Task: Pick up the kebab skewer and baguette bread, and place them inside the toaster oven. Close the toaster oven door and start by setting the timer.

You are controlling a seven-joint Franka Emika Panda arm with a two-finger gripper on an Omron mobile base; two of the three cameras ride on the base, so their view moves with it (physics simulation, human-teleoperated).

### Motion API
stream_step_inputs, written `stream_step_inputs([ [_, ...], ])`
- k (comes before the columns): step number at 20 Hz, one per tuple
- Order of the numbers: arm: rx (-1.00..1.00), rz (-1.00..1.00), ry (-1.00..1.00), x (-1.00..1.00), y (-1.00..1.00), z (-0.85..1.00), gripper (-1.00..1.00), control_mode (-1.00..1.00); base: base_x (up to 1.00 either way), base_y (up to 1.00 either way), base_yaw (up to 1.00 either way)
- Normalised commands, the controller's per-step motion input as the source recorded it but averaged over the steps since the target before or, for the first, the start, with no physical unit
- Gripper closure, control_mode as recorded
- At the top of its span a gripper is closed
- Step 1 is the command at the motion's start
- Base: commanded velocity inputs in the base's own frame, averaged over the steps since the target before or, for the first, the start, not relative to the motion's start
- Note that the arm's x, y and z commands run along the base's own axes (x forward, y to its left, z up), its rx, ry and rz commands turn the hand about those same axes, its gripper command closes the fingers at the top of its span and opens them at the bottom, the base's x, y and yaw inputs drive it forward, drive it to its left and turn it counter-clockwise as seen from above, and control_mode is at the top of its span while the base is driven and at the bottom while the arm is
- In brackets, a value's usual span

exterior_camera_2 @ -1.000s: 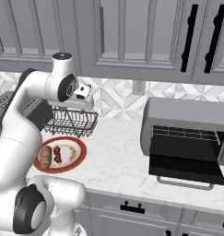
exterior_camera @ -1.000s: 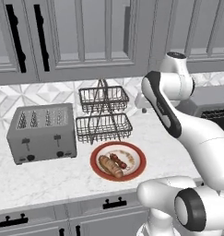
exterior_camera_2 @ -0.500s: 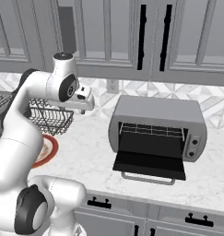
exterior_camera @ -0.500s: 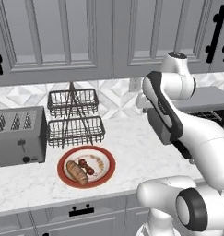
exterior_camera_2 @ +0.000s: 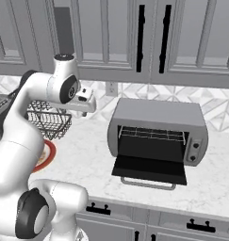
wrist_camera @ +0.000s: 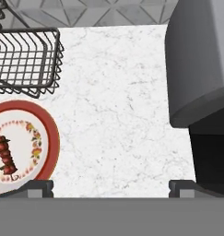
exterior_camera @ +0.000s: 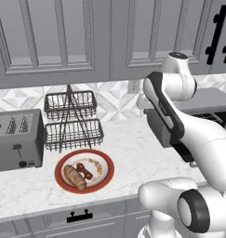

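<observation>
The kebab skewer [exterior_camera: 85, 170] and the baguette bread [exterior_camera: 75, 177] lie side by side on a red-rimmed plate [exterior_camera: 105, 162] near the counter's front edge. In the hand view the kebab skewer [wrist_camera: 5, 154] shows at the left edge on the plate [wrist_camera: 51, 138]. The toaster oven [exterior_camera_2: 158, 115] stands to the right, its door [exterior_camera_2: 151, 169] folded down flat and the wire rack [exterior_camera_2: 151, 134] showing inside. My gripper [exterior_camera_2: 85, 104] hangs high over the bare counter between plate and oven, open and empty. Its fingertips [wrist_camera: 39, 186] stand far apart.
A grey four-slot toaster [exterior_camera: 16, 139] sits at the far left. A two-tier wire basket rack [exterior_camera: 72, 121] stands behind the plate. The oven's knobs [exterior_camera_2: 193, 146] are on its right front. Grey cabinets hang above the counter, and a wall socket [exterior_camera_2: 109, 88] is on the backsplash.
The whole picture has slid left in both base views, so the base has driven right; the toaster oven now sits nearer the middle. The gripper stays open.
</observation>
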Motion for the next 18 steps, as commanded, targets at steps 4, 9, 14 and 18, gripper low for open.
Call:
stream_step_inputs([
  [4,0.0,0.0,0.0,0.0,0.0,0.0,-1.0,1.0,0.19,-0.09,-0.22],
  [9,0.0,0.0,0.0,0.0,0.0,0.0,-1.0,1.0,0.1,-0.04,-0.11],
  [14,0.0,0.0,0.0,0.0,0.0,0.0,-1.0,1.0,0.0,0.0,0.0],
  [18,0.0,0.0,0.0,0.0,-0.15,-0.12,-1.0,-1.0,0.0,0.0,0.0],
])
